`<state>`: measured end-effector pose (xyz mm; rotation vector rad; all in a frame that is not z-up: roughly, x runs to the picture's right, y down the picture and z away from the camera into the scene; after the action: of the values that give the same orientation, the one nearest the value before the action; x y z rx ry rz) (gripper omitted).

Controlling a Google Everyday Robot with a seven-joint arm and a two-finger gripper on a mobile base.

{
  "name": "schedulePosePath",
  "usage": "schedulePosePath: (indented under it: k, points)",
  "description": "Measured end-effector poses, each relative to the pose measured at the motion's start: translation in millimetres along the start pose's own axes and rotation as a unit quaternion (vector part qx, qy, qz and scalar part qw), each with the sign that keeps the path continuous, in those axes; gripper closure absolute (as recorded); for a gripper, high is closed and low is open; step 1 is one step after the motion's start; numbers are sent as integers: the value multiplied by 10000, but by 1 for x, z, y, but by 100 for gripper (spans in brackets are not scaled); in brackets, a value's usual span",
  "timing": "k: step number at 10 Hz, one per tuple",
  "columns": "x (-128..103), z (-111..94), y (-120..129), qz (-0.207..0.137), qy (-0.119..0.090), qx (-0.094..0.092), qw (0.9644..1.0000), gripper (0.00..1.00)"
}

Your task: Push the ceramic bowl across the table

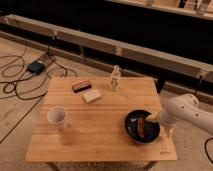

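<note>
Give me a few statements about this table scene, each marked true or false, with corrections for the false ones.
1. The ceramic bowl sits near the edge of the table on the side of the arm. True.
2. The white cup stands inside the bowl. False: it stands apart, on the opposite side of the table.
3. The gripper is at the bowl's rim, on the side away from the cup. True.
4. The small bottle lies tipped over. False: it stands upright near the far edge.
</note>
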<state>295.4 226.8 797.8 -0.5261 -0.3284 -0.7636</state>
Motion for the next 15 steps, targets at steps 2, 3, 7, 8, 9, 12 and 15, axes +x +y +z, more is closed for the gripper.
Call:
schedulePosePath:
  k: [2, 3, 7, 8, 9, 12, 15]
  points:
    - [1, 5, -7, -36, -43, 52, 10000, 20]
    - [1, 5, -11, -68, -48, 73, 9999, 20]
    - [1, 12, -46, -326, -157, 225, 9991, 20]
    - [2, 13, -55, -376, -184, 292, 9987, 20]
    - [1, 15, -60, -409, -212, 333, 9984, 20]
    - [-2, 20, -74, -491, -316, 436, 9973, 20]
    - [-6, 26, -83, -541, -437, 513, 9963, 20]
